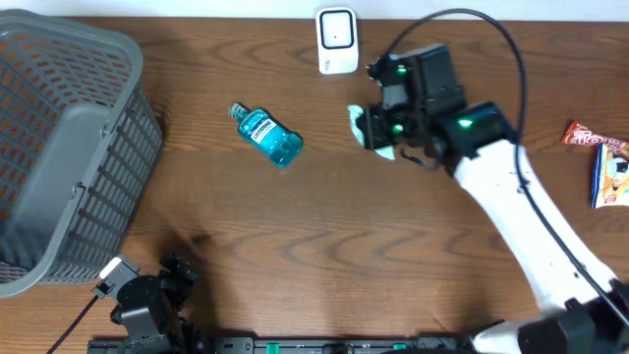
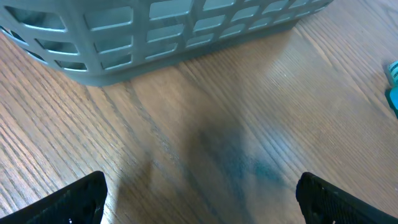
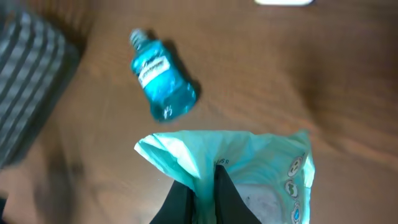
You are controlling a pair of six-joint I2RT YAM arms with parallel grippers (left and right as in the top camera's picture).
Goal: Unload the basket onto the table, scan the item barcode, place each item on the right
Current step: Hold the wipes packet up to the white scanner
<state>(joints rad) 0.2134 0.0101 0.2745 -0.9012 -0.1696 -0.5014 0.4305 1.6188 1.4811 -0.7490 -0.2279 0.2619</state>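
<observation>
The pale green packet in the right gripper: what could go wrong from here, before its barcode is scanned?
1. The right gripper pinches the packet only by a bunched fold, so the soft film may slip out or crumple.
2. No barcode shows in these views, so it may face away from the white scanner.
3. The mouthwash bottle lies close by, and a wide swing could knock it.

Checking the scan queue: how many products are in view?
4: mouthwash bottle lying left of centre; teal pouch held in the right gripper; red packet and white packet at the far right. Others may be out of frame.
</observation>
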